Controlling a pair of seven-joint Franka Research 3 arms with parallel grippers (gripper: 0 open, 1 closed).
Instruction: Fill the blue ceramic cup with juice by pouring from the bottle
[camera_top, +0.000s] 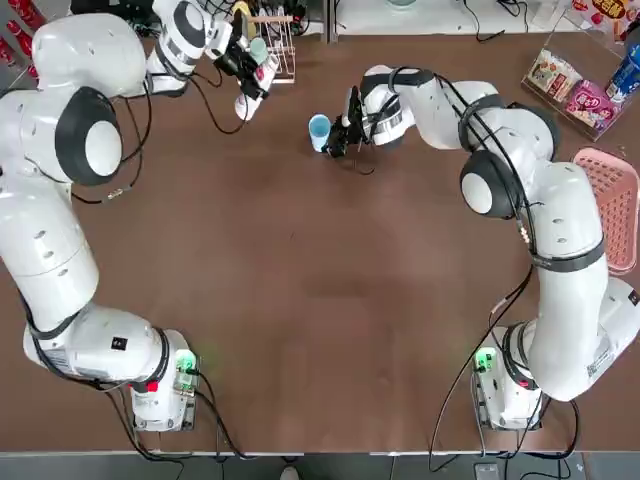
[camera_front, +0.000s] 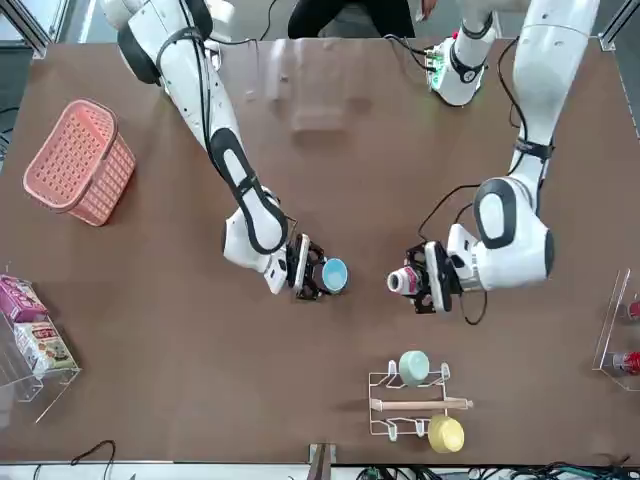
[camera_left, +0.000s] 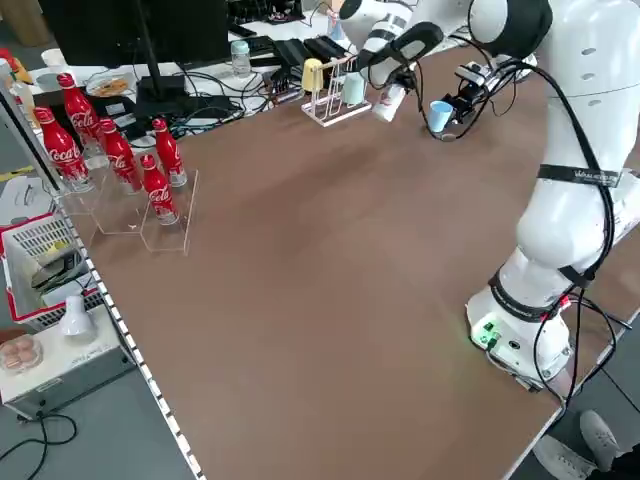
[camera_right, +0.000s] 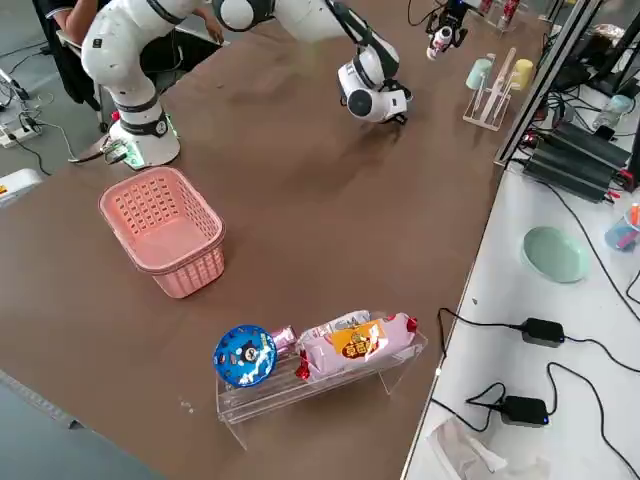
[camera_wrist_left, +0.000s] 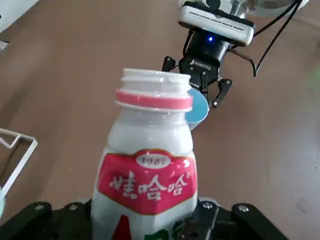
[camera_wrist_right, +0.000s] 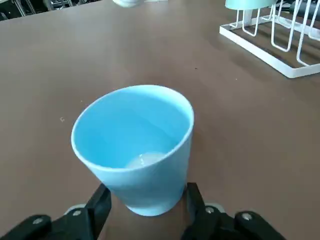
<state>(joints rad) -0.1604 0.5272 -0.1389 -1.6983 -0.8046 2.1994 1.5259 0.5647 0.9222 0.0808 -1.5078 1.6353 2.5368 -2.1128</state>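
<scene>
Bottle (camera_wrist_left: 150, 182) fills my left wrist view: mouth uncovered, neck up past the red label. Left pincer (camera_front: 424, 281) is clamped on its body, over the far side of the counter (camera_top: 300, 290). Blue cup (camera_wrist_right: 142, 180) is at my right pincer (camera_wrist_right: 149, 192), well apart from the bottle; can't tell if that pincer is clenched on it or only around it. Main risk: if that hold isn't firm, the cup slips or turns when I shift it or juice adds weight. Squeeze too hard and a thin wall could flex. Second: pour with the mouth short of the rim and it goes on the counter. Tip too fast, it surges and splashes. Swing left too wide and I could clip the rack (camera_front: 420, 405) with the mint cup (camera_front: 414, 367) and yellow cup (camera_front: 446, 433) on it. Contents: bottle wall is opaque, can't read the level. Cup has a pale patch at the bottom, glare or liquid, can't tell; I see no real fill.
</scene>
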